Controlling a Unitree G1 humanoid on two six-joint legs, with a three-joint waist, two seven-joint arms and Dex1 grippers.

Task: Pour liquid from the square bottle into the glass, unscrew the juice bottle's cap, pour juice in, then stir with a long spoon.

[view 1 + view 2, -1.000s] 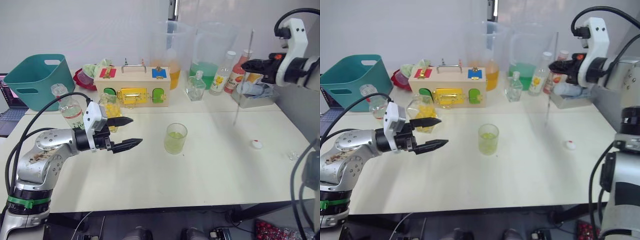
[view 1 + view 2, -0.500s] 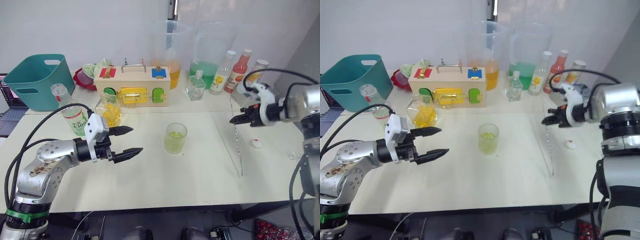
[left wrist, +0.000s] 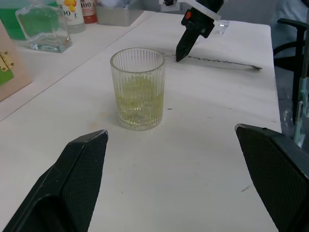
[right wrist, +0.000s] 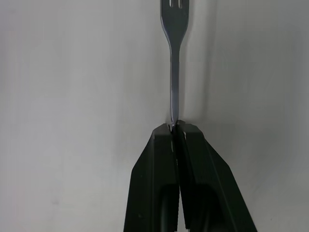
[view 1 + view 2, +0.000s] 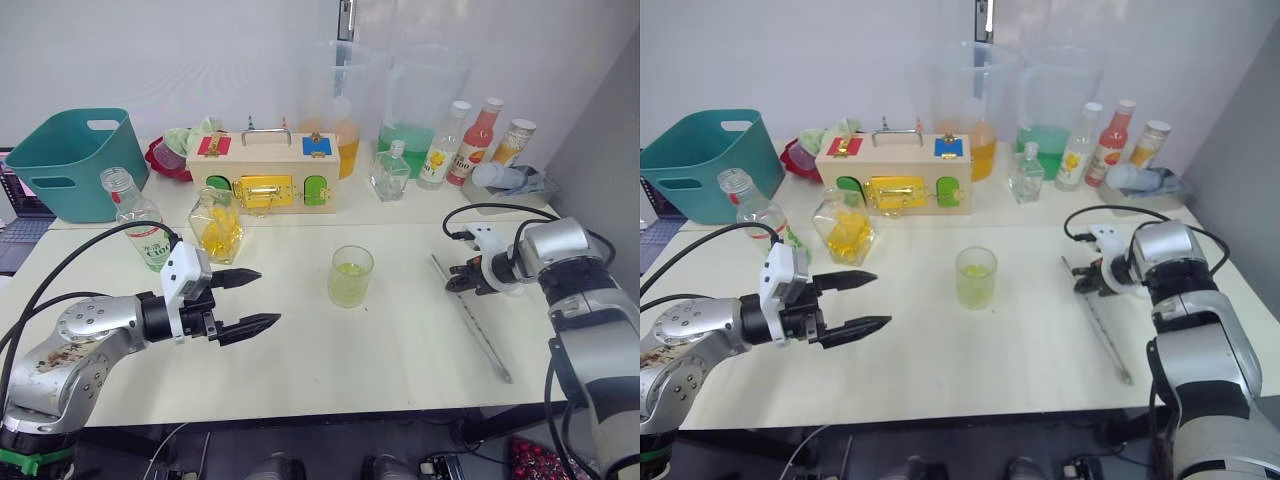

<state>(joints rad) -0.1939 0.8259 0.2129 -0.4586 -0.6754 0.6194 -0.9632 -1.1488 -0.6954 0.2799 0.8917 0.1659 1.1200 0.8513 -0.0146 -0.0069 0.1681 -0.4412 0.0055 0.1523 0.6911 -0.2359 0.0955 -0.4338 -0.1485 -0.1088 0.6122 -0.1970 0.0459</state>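
Observation:
The glass (image 5: 351,277) stands mid-table with a little pale green liquid in it. My left gripper (image 5: 268,296) hovers open to its left, fingers pointing at it. The long spoon (image 5: 478,330) lies flat on the table right of the glass. My right gripper (image 5: 453,285) is shut on its stem near the far end; the wrist view shows the stem (image 4: 174,82) running out from the closed fingertips (image 4: 166,133). The uncapped juice bottle (image 5: 141,235) stands at the left. At the back sits the square bottle (image 5: 391,172). The cap is hidden.
A teal basket (image 5: 75,160) stands at the back left, a wooden latch box (image 5: 265,178) at the back middle with two big pitchers (image 5: 342,100) behind it. A jar of yellow pieces (image 5: 218,222) stands beside the juice bottle. Other bottles (image 5: 478,142) and a grey tray (image 5: 510,190) stand at the back right.
My right arm came down from high at the back right, bringing the spoon from hanging upright to lying flat on the table. My left gripper drew back slightly from the glass.

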